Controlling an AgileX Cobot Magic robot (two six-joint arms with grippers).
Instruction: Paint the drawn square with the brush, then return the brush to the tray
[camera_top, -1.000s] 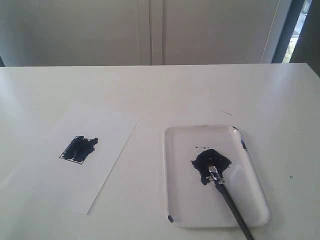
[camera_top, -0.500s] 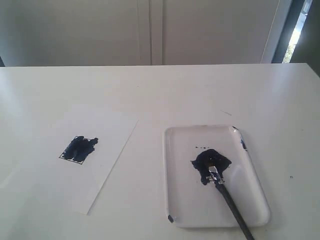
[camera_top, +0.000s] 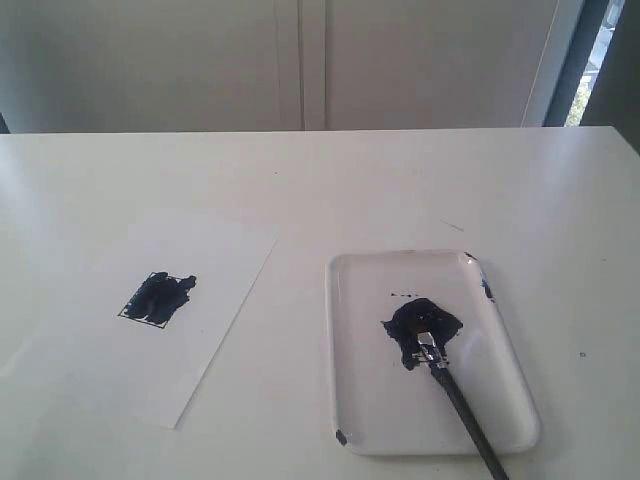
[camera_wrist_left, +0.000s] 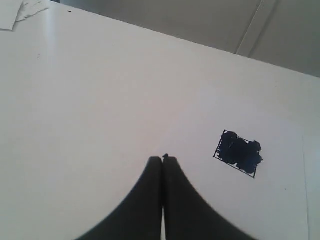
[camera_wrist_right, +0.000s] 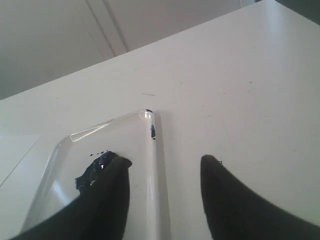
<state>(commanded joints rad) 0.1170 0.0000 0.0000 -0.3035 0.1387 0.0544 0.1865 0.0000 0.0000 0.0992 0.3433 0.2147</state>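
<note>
The right claw (camera_wrist_right: 166, 160) is hanging open and empty on the near side of the tray (camera_wrist_right: 156, 165). The left claw (camera_wrist_left: 163, 159) is closed on nothing. The brush (camera_top: 455, 395) is lying in the tray, its handle jutting past the near rim and its tip resting in the paint blot (camera_top: 420, 325). Farther off, the square (camera_top: 157, 297) on the paper (camera_top: 215, 260) is showing mostly filled. Only clearing away seems left, and the right claw is holding still, clear of handle and rim.
</note>
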